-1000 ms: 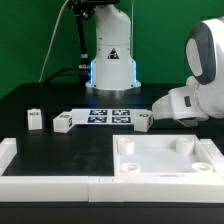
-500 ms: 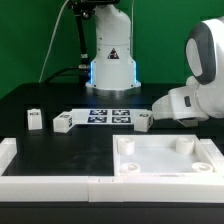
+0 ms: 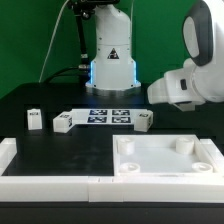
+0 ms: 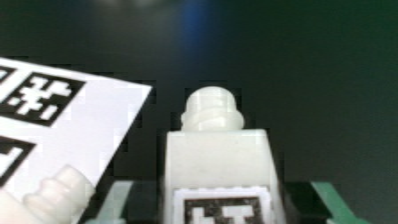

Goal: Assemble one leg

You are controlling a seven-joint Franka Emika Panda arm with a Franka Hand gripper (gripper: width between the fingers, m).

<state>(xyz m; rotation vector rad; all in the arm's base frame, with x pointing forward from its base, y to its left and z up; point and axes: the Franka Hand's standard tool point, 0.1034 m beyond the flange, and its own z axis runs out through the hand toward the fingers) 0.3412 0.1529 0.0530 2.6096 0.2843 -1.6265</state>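
In the wrist view a white blocky leg (image 4: 217, 150) with a rounded peg end and a black-and-white tag is held above the dark table between my jaws. My gripper (image 4: 228, 196) is closed on the leg. Its greenish fingers (image 4: 121, 200) stand either side of the leg, gripping it. In the exterior view this leg (image 3: 143, 121) is held above the table under the arm's white hand (image 3: 178, 88), which hides the fingers. Two more legs (image 3: 35, 119) (image 3: 63, 122) lie towards the exterior view's left.
The marker board (image 3: 105, 115) lies beside the leg, also in the wrist view (image 4: 54, 110). The large white square panel (image 3: 165, 158) with corner sockets is in front. A white rail (image 3: 12, 165) runs along the front left. The robot base (image 3: 110, 55) stands behind.
The arm's hand has risen and shifted a little to the exterior view's left. The leg under it has been lifted off the table.
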